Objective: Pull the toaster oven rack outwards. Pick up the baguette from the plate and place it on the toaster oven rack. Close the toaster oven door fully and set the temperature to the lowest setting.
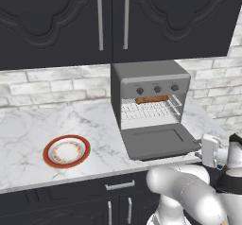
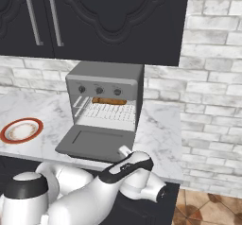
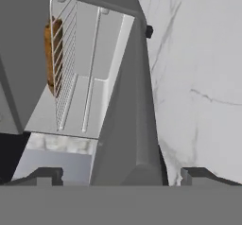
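Baguette (image 1: 151,99) is sitting on the toaster oven rack (image 1: 147,110) inside the toaster oven (image 1: 149,94), toward the back of the counter (image 1: 28,139). We've got the toaster oven door (image 1: 158,141) dropped flat, reaching out to the counter's front edge. Our gripper (image 3: 120,174) is right at that door's outer edge, jaws spread wide, one per side, nothing held. One plate (image 1: 66,151) sits bare near the front edge, well left. Three knobs (image 1: 157,89), two upper cabinets (image 1: 56,21).
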Controlling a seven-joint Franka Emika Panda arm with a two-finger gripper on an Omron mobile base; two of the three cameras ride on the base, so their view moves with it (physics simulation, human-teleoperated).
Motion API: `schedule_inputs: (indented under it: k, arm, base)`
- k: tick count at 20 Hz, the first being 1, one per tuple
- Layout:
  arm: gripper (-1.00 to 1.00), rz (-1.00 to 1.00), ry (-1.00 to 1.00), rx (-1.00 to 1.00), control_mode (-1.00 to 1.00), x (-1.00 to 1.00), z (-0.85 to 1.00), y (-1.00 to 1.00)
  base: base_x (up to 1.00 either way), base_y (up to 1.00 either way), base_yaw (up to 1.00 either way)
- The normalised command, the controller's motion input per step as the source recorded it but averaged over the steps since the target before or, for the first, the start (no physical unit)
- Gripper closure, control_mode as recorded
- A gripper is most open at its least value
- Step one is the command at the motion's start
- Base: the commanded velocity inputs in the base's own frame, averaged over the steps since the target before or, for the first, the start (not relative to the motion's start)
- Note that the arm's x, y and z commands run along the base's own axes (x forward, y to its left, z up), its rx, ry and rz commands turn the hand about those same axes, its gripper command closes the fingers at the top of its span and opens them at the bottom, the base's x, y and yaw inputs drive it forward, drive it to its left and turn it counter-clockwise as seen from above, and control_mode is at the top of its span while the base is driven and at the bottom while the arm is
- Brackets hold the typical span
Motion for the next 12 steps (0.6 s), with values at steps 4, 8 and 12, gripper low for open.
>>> schedule_inputs:
  k: [4,8,12]
  arm:
    - [-1.00,-0.05,0.00,0.00,-1.00,0.22,-0.05,0.00]
    - [-1.00,-0.05,0.00,0.00,-1.00,0.32,0.00,0.02]
    - [-1.00,-0.04,0.00,-0.01,-1.00,0.31,-0.02,0.05]
  base:
    - [0.00,0.00,0.00]
    - [0.00,0.00,0.00]
    - [0.00,0.00,0.00]
